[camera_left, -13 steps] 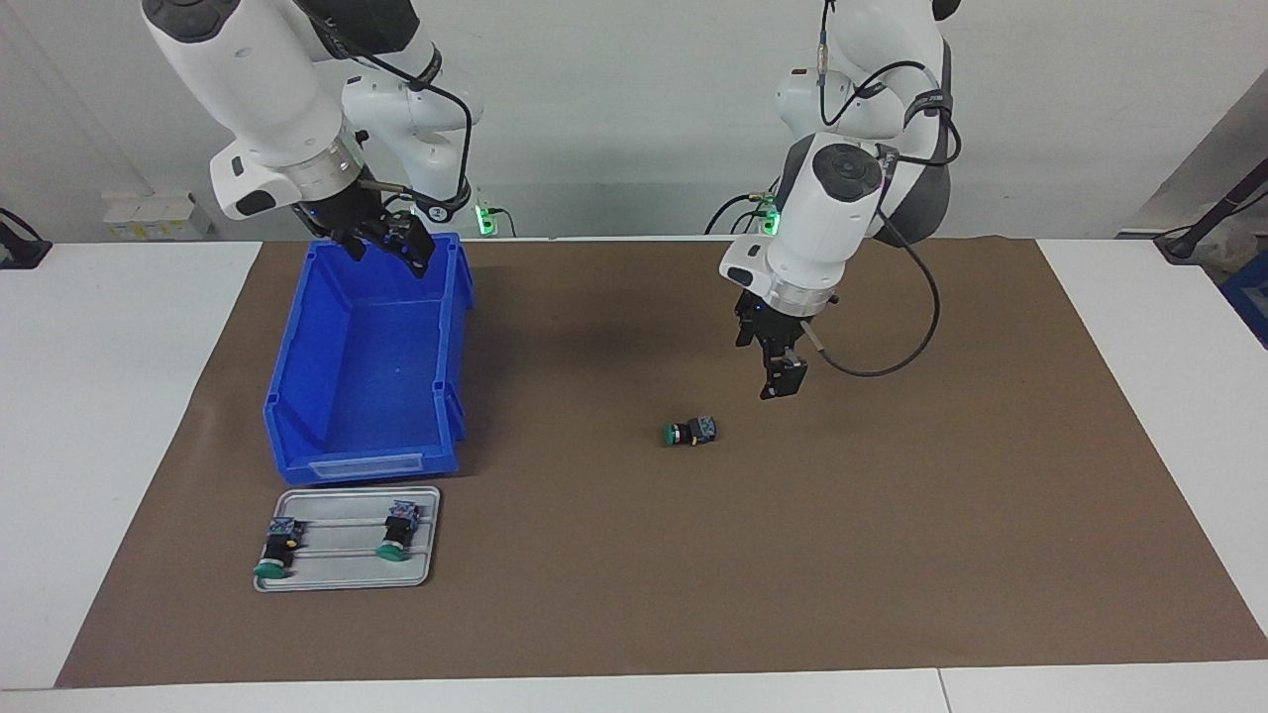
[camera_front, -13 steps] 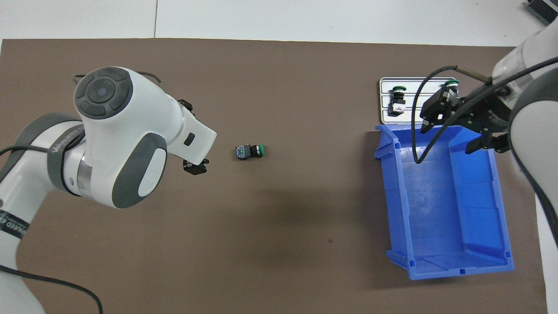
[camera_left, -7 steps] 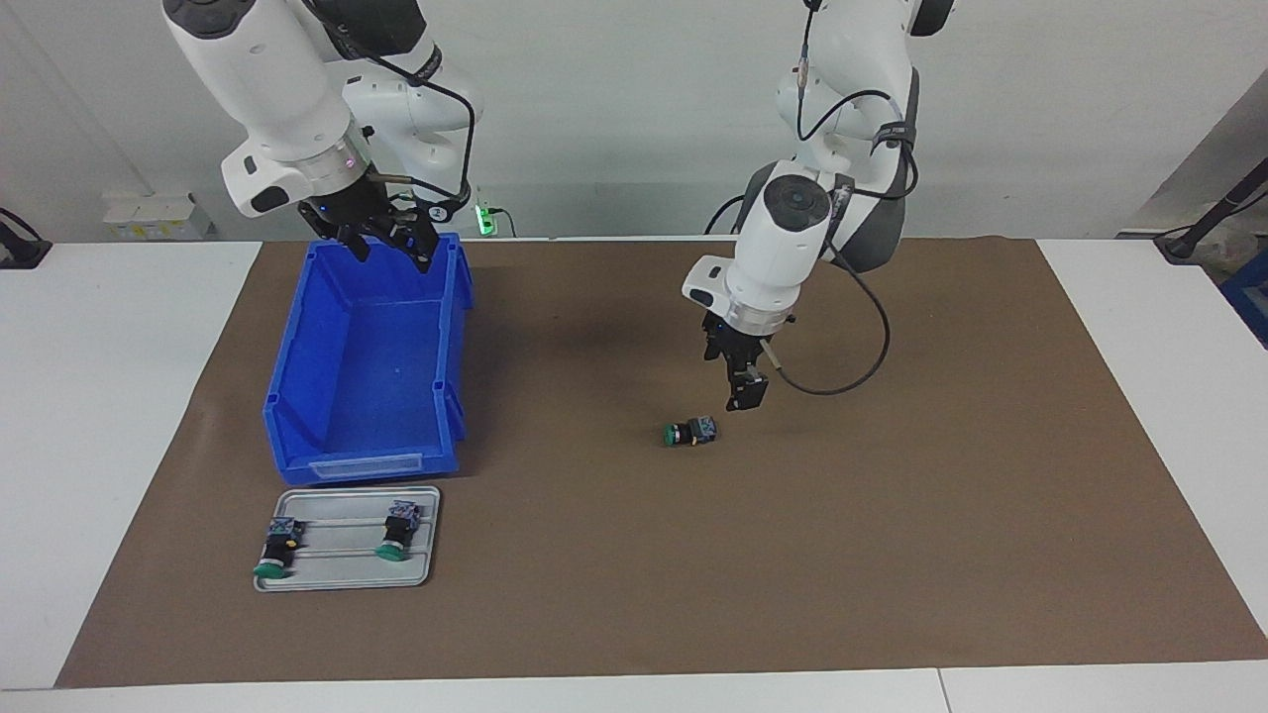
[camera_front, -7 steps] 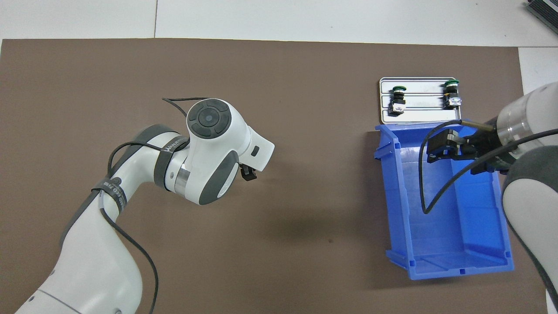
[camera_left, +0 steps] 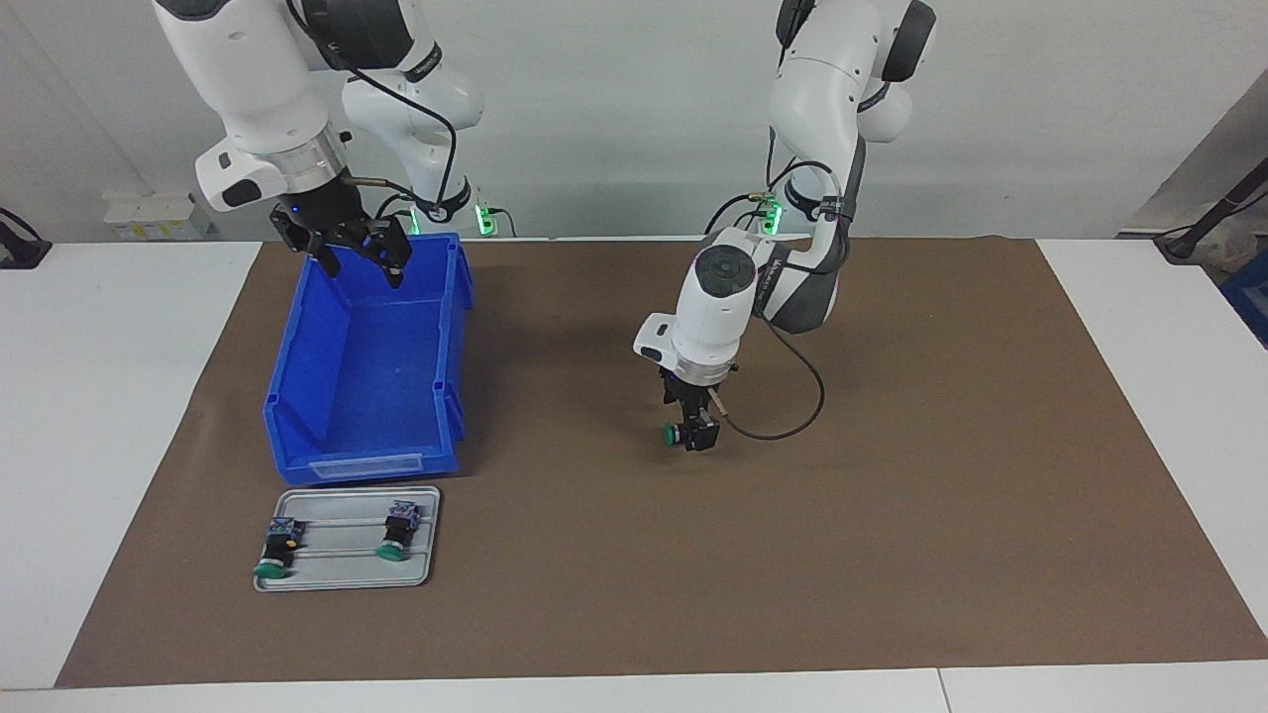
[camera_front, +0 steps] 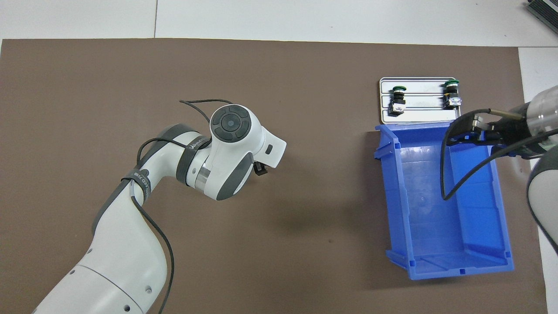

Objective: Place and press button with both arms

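The button (camera_left: 675, 434) lies on its side on the brown mat near the table's middle, its green cap pointing toward the right arm's end. My left gripper (camera_left: 696, 436) is down at the mat, right at the button's black body. In the overhead view the left arm's wrist hides the button and only the left gripper's tip (camera_front: 260, 169) shows. My right gripper (camera_left: 355, 260) hangs open and empty over the blue bin's end nearer the grey tray; it also shows in the overhead view (camera_front: 473, 131).
An empty blue bin (camera_left: 297, 347) (camera_front: 394, 209) stands toward the right arm's end. Just farther from the robots lies a grey tray (camera_left: 342, 579) (camera_front: 418, 114) with two similar buttons (camera_left: 396, 530), one with a yellow spot (camera_left: 278, 545).
My left arm has swung toward the table's middle and come down from above the mat onto the button. My right gripper has shifted a little over the bin's tray end.
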`<state>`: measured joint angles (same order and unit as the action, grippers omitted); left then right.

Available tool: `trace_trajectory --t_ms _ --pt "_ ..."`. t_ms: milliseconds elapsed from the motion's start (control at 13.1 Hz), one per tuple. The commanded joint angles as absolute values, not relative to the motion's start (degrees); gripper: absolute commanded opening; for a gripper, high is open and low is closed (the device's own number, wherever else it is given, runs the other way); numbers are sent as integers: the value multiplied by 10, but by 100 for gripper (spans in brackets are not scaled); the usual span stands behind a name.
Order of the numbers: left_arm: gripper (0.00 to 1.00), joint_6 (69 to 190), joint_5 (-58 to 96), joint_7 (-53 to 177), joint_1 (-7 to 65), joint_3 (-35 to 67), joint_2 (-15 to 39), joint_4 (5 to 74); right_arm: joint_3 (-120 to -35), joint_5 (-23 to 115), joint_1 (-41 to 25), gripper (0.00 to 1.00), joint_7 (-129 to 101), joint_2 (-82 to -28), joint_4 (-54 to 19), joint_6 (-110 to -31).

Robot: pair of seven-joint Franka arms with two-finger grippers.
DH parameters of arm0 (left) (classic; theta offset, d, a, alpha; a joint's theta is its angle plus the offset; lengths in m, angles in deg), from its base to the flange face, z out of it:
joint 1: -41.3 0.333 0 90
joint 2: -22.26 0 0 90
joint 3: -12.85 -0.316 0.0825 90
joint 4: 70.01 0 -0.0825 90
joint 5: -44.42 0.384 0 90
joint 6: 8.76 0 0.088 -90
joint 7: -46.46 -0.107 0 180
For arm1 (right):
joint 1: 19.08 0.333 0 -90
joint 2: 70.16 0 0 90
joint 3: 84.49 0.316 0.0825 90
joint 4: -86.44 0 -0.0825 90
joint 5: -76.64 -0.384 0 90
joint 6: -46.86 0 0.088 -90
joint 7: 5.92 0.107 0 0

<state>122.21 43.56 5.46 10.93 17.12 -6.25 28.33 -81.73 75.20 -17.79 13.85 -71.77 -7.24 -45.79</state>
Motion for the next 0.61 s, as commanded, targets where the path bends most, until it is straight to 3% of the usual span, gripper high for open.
trace_trajectory --t_ms 0,76,152,305,381,457,533 --pt "92 1233 452 73 96 158 -74 276 -811 752 -184 91 123 -708 -59 -460" --pt "89 1232 452 73 95 158 -74 278 -811 751 -184 91 123 -709 -63 -463" --pt "77 1227 454 73 95 158 -74 279 -811 751 -186 92 121 -709 -62 -463" --pt "34 1226 466 82 94 157 -74 277 -811 750 -205 92 78 -709 -62 -463" --pt "21 1230 476 88 94 157 -74 278 -811 751 -216 92 54 -709 -62 -463" --pt "0 1226 493 91 92 157 -73 273 -812 751 -218 92 47 -709 -61 -461" --pt "0 1233 521 90 93 158 -74 267 -812 751 -220 92 47 -708 -57 -459"
